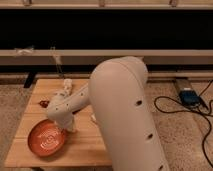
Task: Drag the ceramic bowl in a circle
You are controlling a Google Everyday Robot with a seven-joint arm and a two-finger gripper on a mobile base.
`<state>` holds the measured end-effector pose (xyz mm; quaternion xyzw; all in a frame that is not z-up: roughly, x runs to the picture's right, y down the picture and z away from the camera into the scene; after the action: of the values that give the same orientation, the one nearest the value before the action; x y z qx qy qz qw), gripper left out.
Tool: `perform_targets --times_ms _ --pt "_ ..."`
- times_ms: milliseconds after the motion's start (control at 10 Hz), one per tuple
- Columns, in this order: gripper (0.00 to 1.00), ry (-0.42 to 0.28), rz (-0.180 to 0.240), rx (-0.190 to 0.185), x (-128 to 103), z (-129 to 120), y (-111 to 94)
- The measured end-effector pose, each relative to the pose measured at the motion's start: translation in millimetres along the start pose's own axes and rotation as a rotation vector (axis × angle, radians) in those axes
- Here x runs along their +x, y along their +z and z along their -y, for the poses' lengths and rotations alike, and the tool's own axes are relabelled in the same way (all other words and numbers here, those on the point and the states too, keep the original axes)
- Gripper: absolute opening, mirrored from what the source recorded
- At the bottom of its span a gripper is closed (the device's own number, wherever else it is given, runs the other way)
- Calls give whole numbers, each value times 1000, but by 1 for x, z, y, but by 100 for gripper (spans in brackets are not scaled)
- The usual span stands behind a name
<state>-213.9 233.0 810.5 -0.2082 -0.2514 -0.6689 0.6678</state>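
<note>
Robot arm (125, 110) is seen filling the foreground, bent down over the wooden table (85, 150). The ceramic bowl (46, 141) is found at the table's front-left corner, close to both edges. The tool (70, 129) is positioned at the bowl's right rim, seemingly touching it; whether it is open or closed cannot be told. Steady downward contact is advised, with the circle steered inward, away from the edges. A small dark red item (44, 103) lies near, behind the bowl, and could be struck. A pale object (66, 86) stands farther back.
</note>
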Motion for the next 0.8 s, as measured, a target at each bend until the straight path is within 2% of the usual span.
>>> perform_targets --times_ms 300,400,500,800 --pt "5 -12 -10 10 -7 3 -21" --pt "1 -10 -10 -5 -8 2 -26" --pt "0 -1 -5 -36 -9 -2 -30" --pt "0 49 26 -116 -19 -50 -35"
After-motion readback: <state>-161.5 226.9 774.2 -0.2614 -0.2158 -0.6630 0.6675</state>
